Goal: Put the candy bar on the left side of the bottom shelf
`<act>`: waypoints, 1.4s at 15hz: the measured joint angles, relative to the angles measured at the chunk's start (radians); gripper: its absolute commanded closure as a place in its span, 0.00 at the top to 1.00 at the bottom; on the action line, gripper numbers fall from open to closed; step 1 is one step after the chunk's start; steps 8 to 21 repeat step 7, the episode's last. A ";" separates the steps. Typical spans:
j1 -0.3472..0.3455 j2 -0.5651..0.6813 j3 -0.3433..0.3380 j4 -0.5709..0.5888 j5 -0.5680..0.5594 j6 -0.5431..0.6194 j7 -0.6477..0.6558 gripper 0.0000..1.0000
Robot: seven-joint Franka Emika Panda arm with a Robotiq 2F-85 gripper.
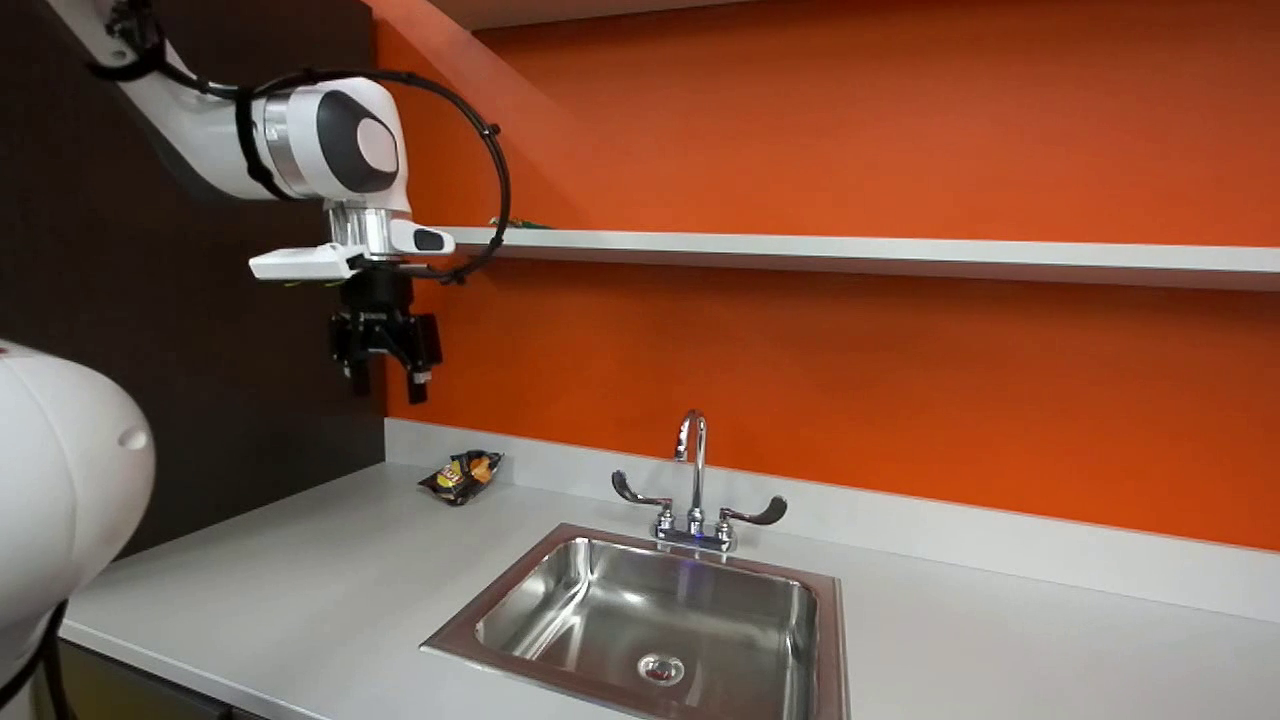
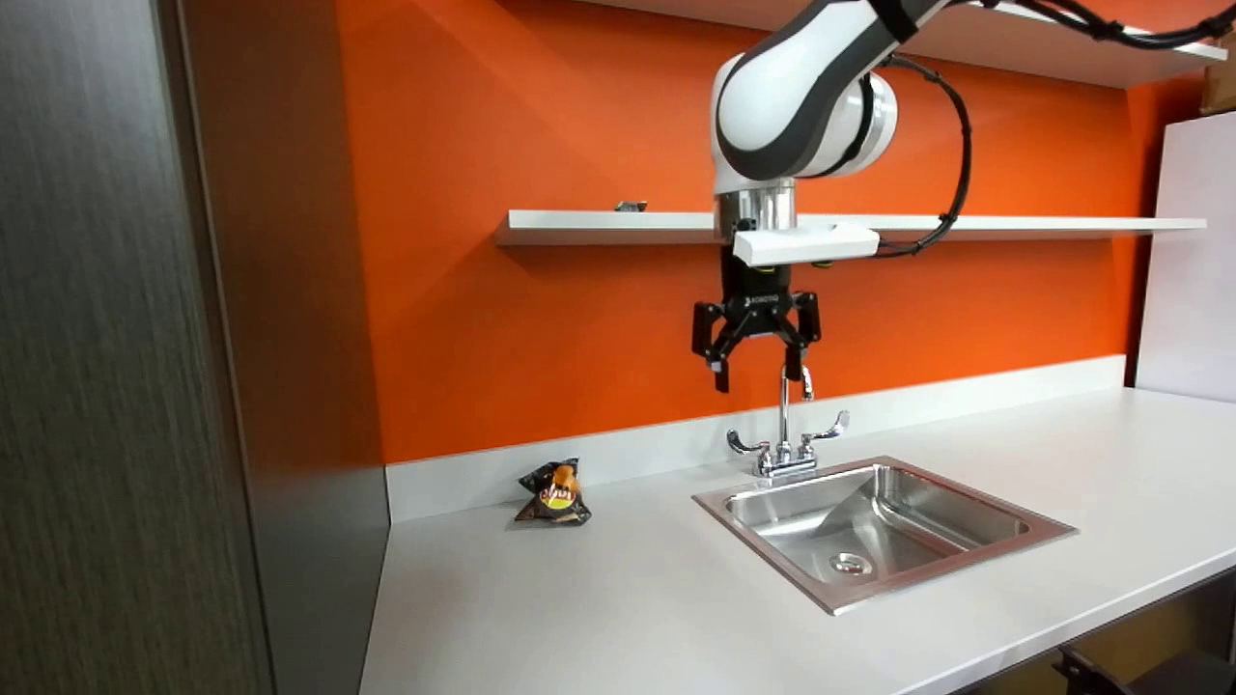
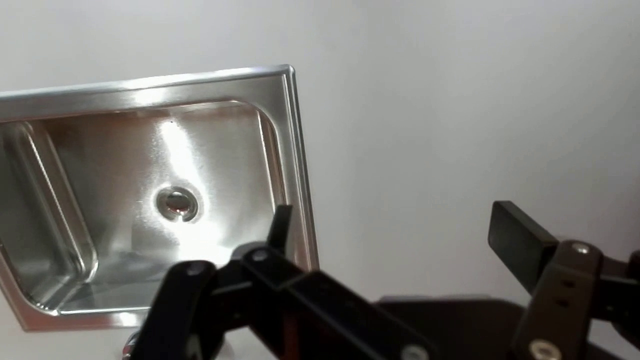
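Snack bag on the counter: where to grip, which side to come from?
I'd pinch the snack bag at its puffy middle, from above: it bulges there, its corners look thin, and the backsplash close behind likely hinders a rear approach.

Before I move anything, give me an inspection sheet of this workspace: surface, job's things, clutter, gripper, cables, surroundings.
Surface: pale counter, with a steel sink set into it.
Job's things: what looks like the candy bar lies near the pictured left end of the bottom shelf; too small to read.
Clutter: snack bag on the counter near the backsplash; whether they touch is unclear.
Gripper: open, pointing down above the counter; between its jaws, nothing seen.
Cables: black cable loops out from the arm, crossing in front of the bottom shelf in both exterior views.
Surroundings: orange wall, dark panel, faucet, upper shelf.
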 measured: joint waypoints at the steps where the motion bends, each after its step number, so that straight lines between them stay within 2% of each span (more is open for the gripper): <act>1: -0.005 -0.004 0.000 -0.028 0.000 0.021 -0.004 1.00; 5: -0.013 -0.008 0.000 -0.078 0.000 0.052 -0.010 1.00; 21: -0.013 -0.011 0.000 -0.078 0.000 0.053 -0.010 1.00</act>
